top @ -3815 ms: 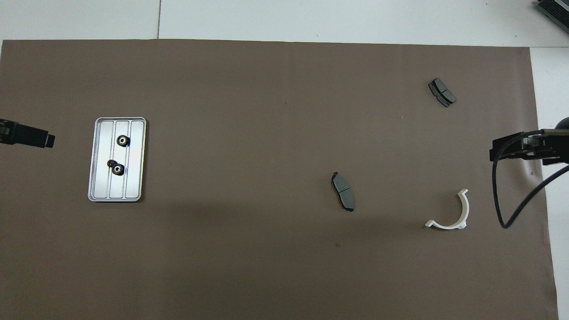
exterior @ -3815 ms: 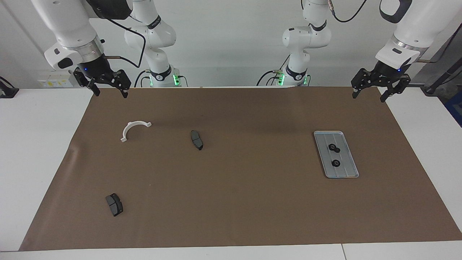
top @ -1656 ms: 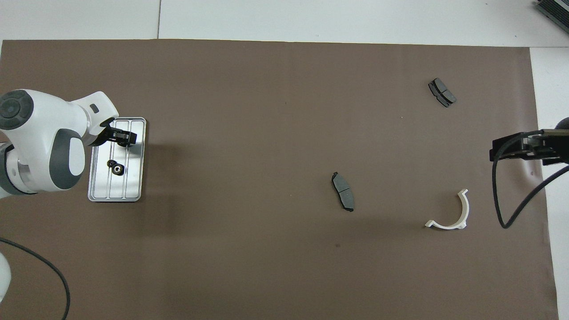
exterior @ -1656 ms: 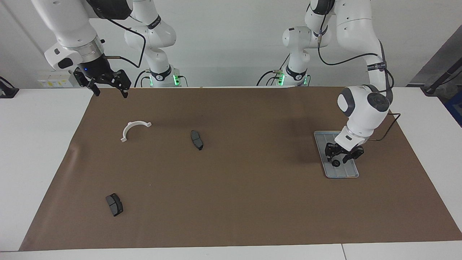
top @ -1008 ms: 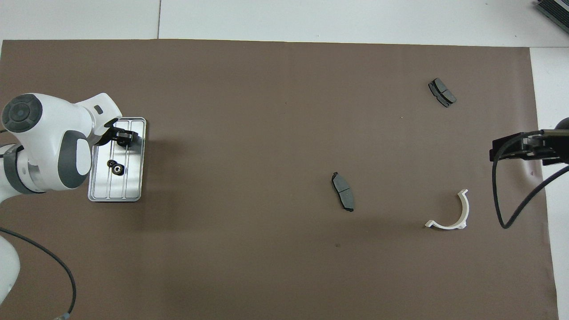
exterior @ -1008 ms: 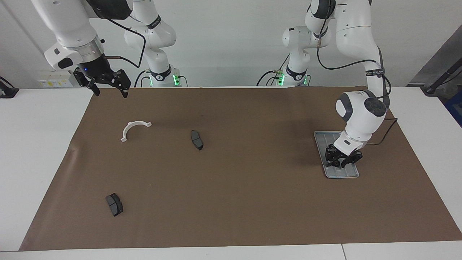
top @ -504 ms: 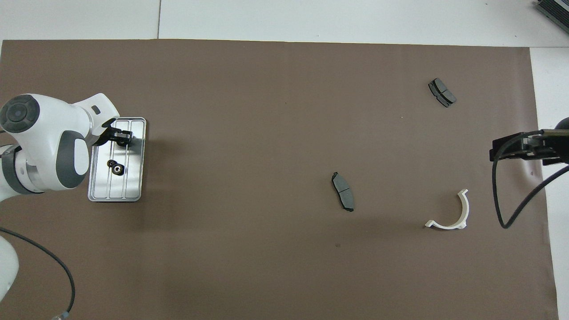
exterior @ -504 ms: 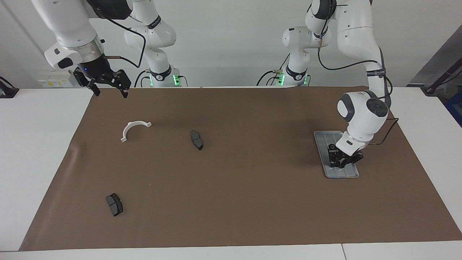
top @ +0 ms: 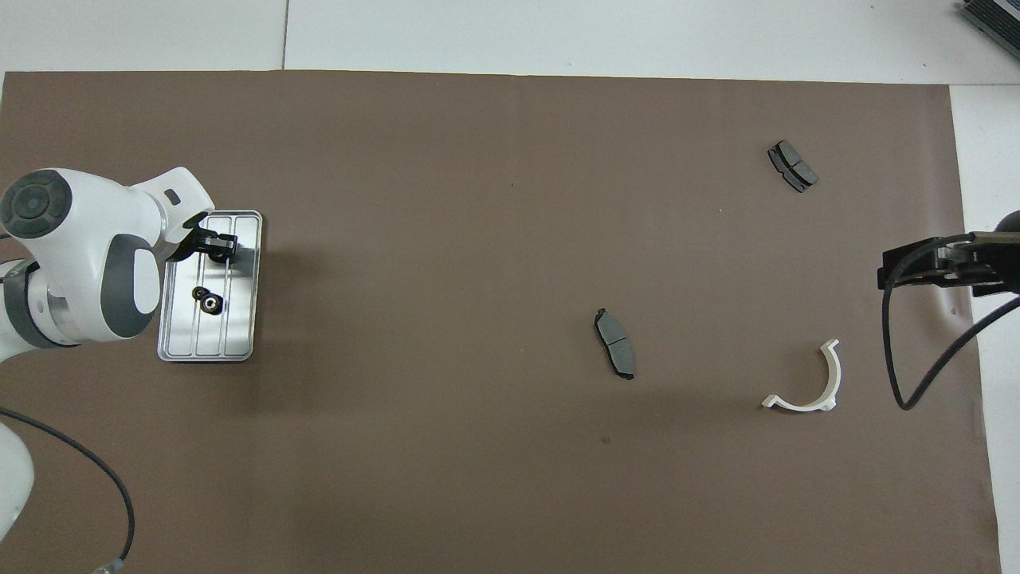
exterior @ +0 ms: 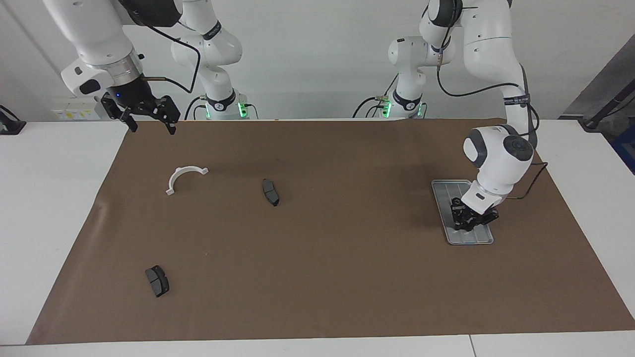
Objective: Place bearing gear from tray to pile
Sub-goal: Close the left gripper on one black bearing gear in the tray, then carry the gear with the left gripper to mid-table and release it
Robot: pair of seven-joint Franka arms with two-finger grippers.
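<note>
The left gripper (exterior: 469,225) is down in the tray (exterior: 441,191), pinching a small black gear (top: 217,255). The right gripper (exterior: 149,121) waits spread wide over the mat's edge, near the white bracket (exterior: 184,177).

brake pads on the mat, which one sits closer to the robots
The brake pad near the mat's middle is closer to the robots, level with the white half-ring bracket. The other brake pad lies much farther out.

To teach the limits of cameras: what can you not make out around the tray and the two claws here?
- Facing view: the left claw covers its bearing gear on the tray; contact unseen.
- Overhead view: the left wrist hides the tray's rim beneath it.
- Overhead view: the right claw is cut off by the picture's edge.
</note>
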